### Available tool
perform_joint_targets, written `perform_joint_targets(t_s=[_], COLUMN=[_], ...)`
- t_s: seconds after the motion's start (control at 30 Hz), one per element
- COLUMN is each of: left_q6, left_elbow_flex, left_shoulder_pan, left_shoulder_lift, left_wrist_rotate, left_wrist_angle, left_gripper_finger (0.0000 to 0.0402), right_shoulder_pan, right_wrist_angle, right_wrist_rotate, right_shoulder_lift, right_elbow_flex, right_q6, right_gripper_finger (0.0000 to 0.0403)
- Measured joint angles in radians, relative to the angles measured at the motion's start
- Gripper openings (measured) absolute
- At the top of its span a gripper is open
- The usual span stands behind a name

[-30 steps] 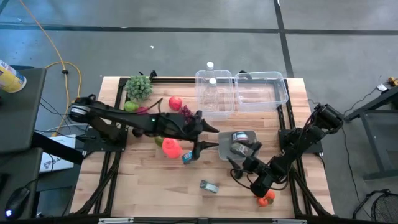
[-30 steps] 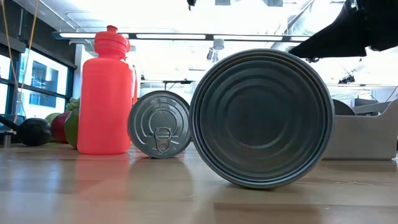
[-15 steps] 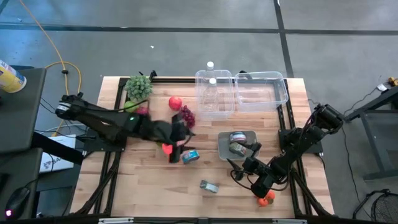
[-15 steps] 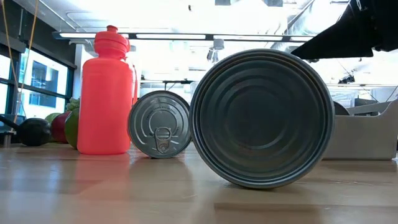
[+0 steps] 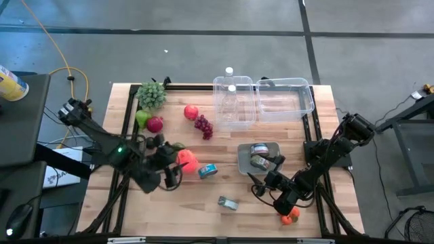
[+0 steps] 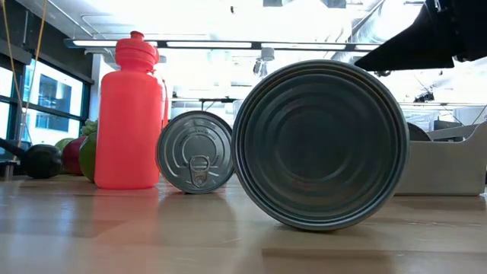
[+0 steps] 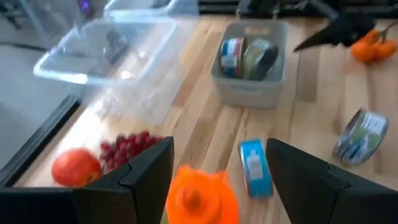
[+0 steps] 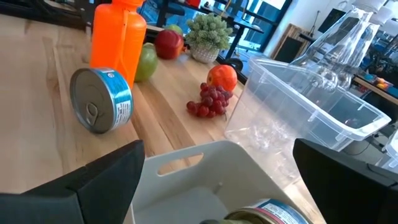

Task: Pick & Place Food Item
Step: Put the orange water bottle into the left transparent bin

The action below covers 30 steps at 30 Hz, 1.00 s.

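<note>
Orange bottle (image 5: 186,160) stands just beside the open, empty left gripper (image 5: 171,177); right gripper (image 5: 260,181), fingers spread, hovers at the grey bin (image 5: 243,157) well apart from it

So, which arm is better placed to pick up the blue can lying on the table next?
Probably the left. The left gripper is open beside the orange bottle, with the blue can just ahead. The right gripper is open by the grey bin, farther from the can.

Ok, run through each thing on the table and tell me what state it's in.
Orange bottle: upright, capped.
Blue can: on its side.
Silver can: on its side.
Grey bin: holds two cans.
Clear tubs: uncovered.
Left claw: open, empty.
Right claw: open over the bin.
</note>
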<state>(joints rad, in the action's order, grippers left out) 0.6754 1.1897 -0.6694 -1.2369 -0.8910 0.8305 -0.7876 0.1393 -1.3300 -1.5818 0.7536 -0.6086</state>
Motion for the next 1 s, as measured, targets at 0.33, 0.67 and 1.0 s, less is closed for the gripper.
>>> perform_joint_targets(t_s=[0.33,0.67,1.0], left_q6=[0.034,-0.046,-0.104], left_elbow_flex=[-0.089,-0.087,-0.273], left_shoulder_pan=[-0.062,-0.106,-0.004], left_shoulder_lift=[0.004,0.141,0.367], left_wrist_rotate=[-0.017,0.073,0.174], left_wrist_angle=[0.091,0.226,0.1], left_gripper_finger=[0.0246,0.0246,0.0246], right_shoulder_pan=[0.004,0.008,0.089], right_wrist_angle=[-0.047,-0.055,-0.054], right_wrist_rotate=[-0.002,-0.003,0.014], right_shoulder_lift=[0.0,0.0,0.0], right_elbow_flex=[0.0,0.0,0.0], right_q6=[0.007,0.007,0.011], right_gripper_finger=[0.0398,0.0398,0.0398])
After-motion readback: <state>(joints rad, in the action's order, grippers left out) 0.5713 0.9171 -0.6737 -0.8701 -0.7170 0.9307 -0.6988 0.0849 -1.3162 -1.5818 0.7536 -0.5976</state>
